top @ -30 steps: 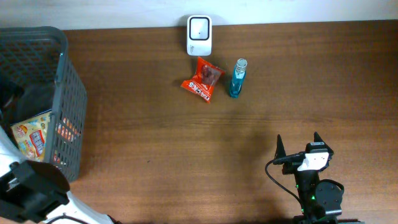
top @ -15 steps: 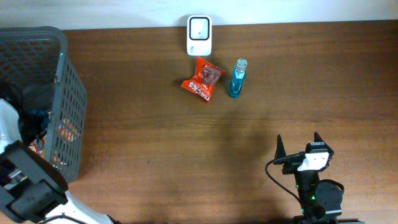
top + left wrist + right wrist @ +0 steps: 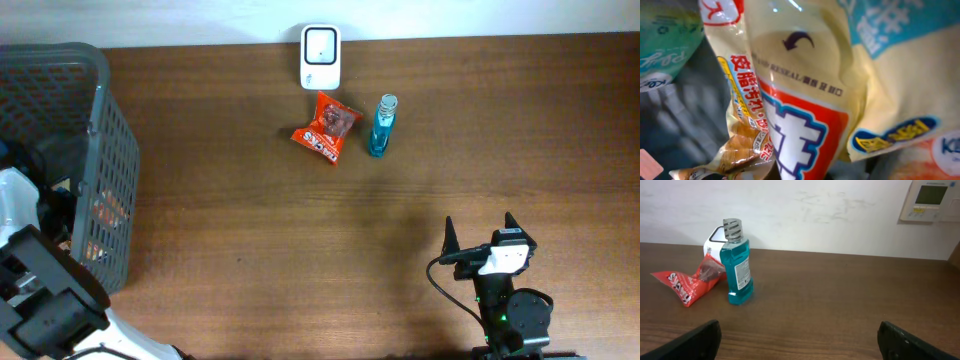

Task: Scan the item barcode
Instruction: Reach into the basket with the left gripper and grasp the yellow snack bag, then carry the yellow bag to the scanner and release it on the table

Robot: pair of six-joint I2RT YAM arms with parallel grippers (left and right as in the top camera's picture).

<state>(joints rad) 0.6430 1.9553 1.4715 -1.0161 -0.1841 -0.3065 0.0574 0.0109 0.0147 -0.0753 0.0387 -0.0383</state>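
Looking down on a brown table (image 3: 300, 250), with a grey mesh basket (image 3: 110, 150) at its left end. Left arm (image 3: 18, 215) down inside that basket, left gripper hidden under it, jaws closed right down. Can't make out any pinch on the bag, fingers out of the wrist view. Right gripper (image 3: 479, 226) parked near the front edge on the right, jaws spread wide, nothing between them. Yellow bag (image 3: 805, 100) crumpled inside the basket, filling the left wrist view, red and blue print on it, teal pack (image 3: 662, 45) just beside it. Out by the far edge, well apart from the basket: blue bottle (image 3: 380, 125) upright, red pack (image 3: 327, 128) flat just left of it, white scanner (image 3: 320, 57) just behind the pack.
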